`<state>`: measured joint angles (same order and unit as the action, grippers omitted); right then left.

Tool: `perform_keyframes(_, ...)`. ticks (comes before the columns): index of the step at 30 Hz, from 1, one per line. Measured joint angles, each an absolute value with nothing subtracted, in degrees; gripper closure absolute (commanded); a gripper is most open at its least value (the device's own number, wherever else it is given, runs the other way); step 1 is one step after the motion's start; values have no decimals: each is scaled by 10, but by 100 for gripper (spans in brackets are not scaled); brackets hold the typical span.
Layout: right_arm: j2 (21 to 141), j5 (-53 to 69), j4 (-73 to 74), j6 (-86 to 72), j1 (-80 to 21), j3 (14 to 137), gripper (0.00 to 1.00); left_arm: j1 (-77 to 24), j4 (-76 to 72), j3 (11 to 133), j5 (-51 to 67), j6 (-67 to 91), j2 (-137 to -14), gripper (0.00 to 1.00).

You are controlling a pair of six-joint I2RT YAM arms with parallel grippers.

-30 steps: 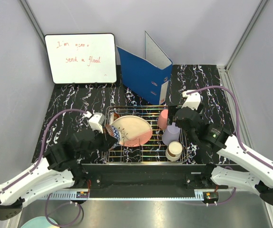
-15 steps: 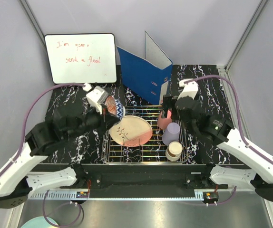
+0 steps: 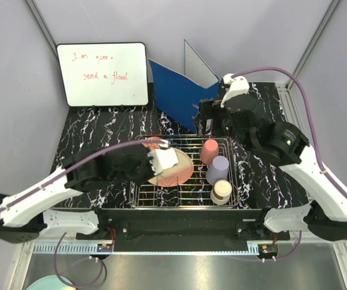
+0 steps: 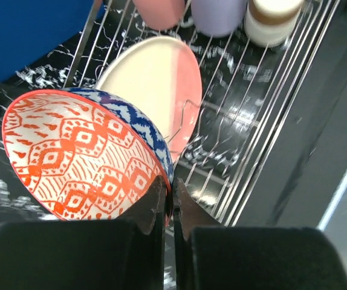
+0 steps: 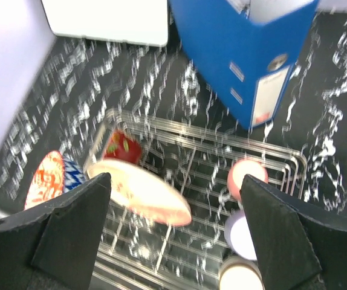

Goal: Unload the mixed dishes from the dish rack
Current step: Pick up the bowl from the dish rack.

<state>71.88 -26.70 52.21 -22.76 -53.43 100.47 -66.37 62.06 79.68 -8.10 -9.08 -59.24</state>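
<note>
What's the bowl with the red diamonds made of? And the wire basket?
The bowl looks like glazed ceramic: its painted pattern is smooth and a bit shiny. The basket is metal wire, probably steel or chrome-plated, since the thin rods gleam silver.

Writing on the white rectangular whiteboard with a black frame (image 3: 103, 74): red handwriting in two lines, "I'm gonna" over "send a flood"; the second word is scrawled and only roughly legible.
White spine label (image 5: 269, 103) on the blue ring binder (image 3: 173, 96): too blurred to read.
Other print, brands or numbers: none legible.
</note>
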Motion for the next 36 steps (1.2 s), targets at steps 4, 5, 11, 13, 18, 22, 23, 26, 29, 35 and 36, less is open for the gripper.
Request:
perform_keyframes(4, 760, -238, 562, -228, -535, 1020, 6, -734, 639, 800, -120, -142, -641, 100)
perform_keyframes(5, 770, -229, 570, -228, -535, 1020, 6, -749, 641, 800, -127, -153, -655, 100)
perform_keyframes(11, 797, -177, 602, -234, -535, 1021, 8, -783, 645, 820, -157, -198, -688, 100)
perform_keyframes(13, 799, -157, 613, -237, -535, 1030, 8, -786, 645, 834, -169, -210, -688, 100)
perform_keyframes(18, 800, -114, 626, -241, -535, 1036, 10, -795, 642, 848, -184, -229, -688, 100)
perform_keyframes(22, 809, -83, 631, -244, -535, 1036, 11, -798, 644, 851, -185, -237, -693, 100)
perform_keyframes(23, 811, -78, 631, -244, -535, 1036, 11, -799, 644, 852, -185, -239, -695, 100)
perform_keyframes(26, 818, -63, 631, -245, -535, 1036, 11, -801, 645, 855, -185, -243, -701, 100)
perform_keyframes(29, 823, -52, 630, -245, -535, 1032, 14, -801, 644, 856, -185, -245, -705, 100)
perform_keyframes(35, 835, -40, 628, -244, -535, 1020, 40, -803, 642, 858, -185, -246, -710, 100)
perform_keyframes(36, 838, -38, 628, -245, -535, 1016, 46, -803, 641, 858, -185, -246, -711, 100)
